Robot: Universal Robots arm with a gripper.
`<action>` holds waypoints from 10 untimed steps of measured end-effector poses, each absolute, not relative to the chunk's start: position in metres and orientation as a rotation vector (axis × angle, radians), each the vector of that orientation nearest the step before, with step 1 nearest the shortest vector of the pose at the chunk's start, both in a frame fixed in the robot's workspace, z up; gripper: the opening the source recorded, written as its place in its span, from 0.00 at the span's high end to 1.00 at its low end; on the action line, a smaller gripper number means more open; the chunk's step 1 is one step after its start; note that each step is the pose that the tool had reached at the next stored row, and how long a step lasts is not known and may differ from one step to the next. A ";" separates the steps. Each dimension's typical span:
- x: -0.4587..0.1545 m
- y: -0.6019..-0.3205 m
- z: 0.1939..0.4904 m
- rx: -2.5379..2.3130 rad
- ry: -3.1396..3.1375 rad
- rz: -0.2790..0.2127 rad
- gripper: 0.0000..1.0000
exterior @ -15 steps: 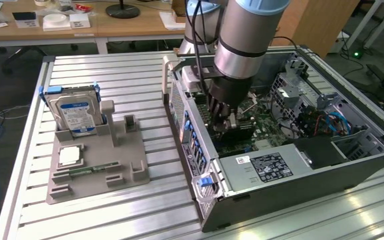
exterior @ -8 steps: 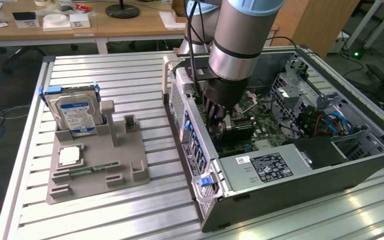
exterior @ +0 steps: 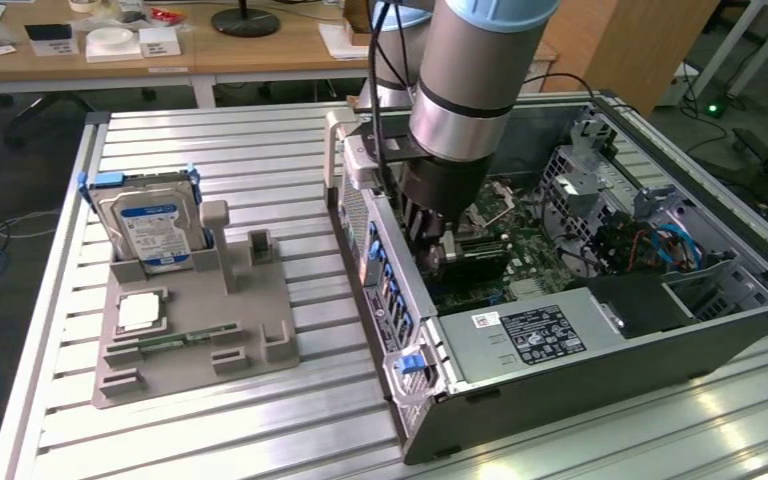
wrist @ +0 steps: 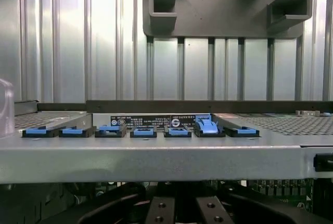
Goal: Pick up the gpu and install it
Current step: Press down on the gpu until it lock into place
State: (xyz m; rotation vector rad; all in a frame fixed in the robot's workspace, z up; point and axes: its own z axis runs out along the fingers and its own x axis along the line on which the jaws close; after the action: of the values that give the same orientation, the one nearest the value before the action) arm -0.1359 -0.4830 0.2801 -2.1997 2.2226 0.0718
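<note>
Exterior view: gripper [exterior: 448, 243] is lowered inside the open computer case [exterior: 704, 330], over the motherboard [exterior: 524, 250]; the claw is closed, and the gpu's position cannot be told. Hard drive [exterior: 151, 228] stands on the grey fixture [exterior: 191, 345]. Wrist view: blue clips [wrist: 143, 130] line the case wall.

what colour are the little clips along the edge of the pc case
Blue, set in black holders. The clips along the case edge show best in the wrist view.
</note>
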 end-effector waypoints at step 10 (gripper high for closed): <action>-0.123 -0.479 0.272 -2.200 2.223 0.073 0.89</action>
State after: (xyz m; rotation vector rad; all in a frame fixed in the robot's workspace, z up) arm -0.1227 -0.4789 0.2717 -2.2000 2.2230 0.0729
